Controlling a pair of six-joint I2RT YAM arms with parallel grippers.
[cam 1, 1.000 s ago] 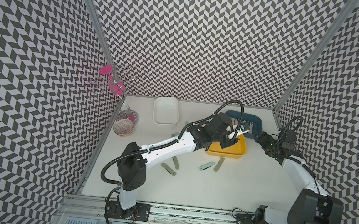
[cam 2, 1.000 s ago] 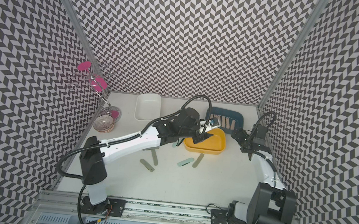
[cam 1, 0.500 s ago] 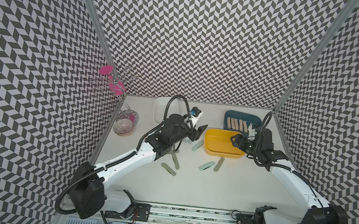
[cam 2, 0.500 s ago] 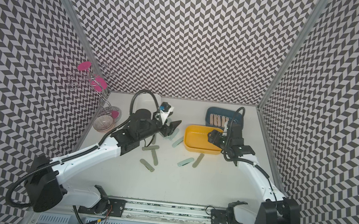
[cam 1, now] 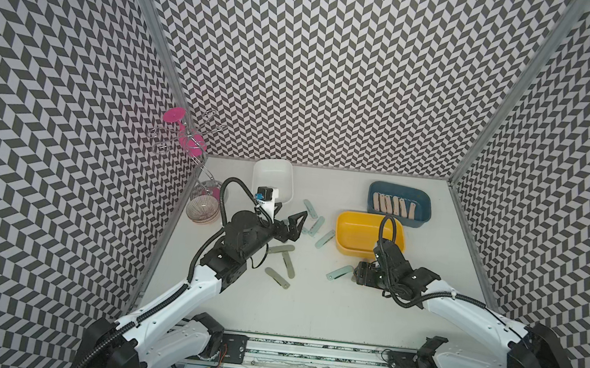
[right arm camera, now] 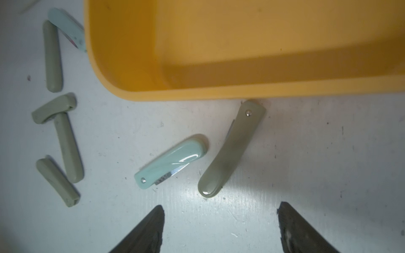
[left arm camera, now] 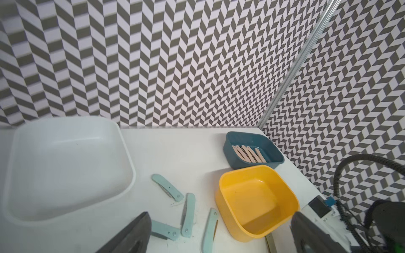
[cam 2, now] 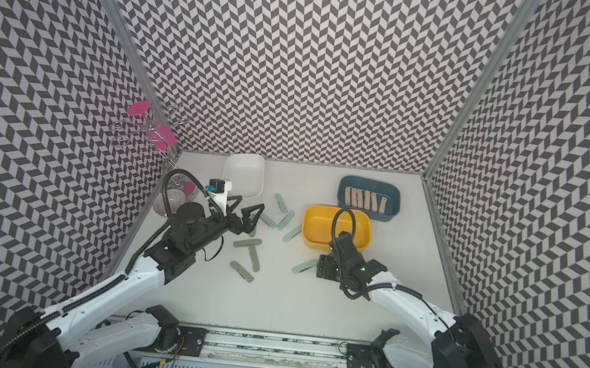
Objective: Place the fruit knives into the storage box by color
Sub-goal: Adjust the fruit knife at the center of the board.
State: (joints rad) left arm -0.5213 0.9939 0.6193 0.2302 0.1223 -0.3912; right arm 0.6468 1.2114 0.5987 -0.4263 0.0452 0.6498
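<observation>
Three storage boxes stand at the back: white [cam 1: 274,168], yellow [cam 1: 341,234] and blue [cam 1: 374,200]. The blue one holds several peach fruit knives [cam 1: 395,206]; the yellow one looks empty. Mint knives [cam 1: 316,226] lie between the white and yellow boxes, and another mint knife [cam 1: 339,273] sits nearer the front. Olive knives [cam 1: 281,248] lie mid-table. My left gripper [cam 1: 291,225] hovers open over the mint group [left arm camera: 188,214]. My right gripper [right arm camera: 221,206] is open, low over the table before the yellow box [right arm camera: 197,92]. An olive knife [right arm camera: 232,149] lies just ahead of its jaws, a mint one [right arm camera: 173,161] beside it.
A wire rack with pink cups [cam 1: 182,136] and a glass bowl [cam 1: 203,210] stand against the left wall. Patterned walls close in the table on three sides. The white box [left arm camera: 122,149] sits close to my left gripper.
My left arm pulled back from the yellow and blue boxes to the mint knives, its jaws widening. My right arm swung from beside the blue box to the front of the yellow box.
</observation>
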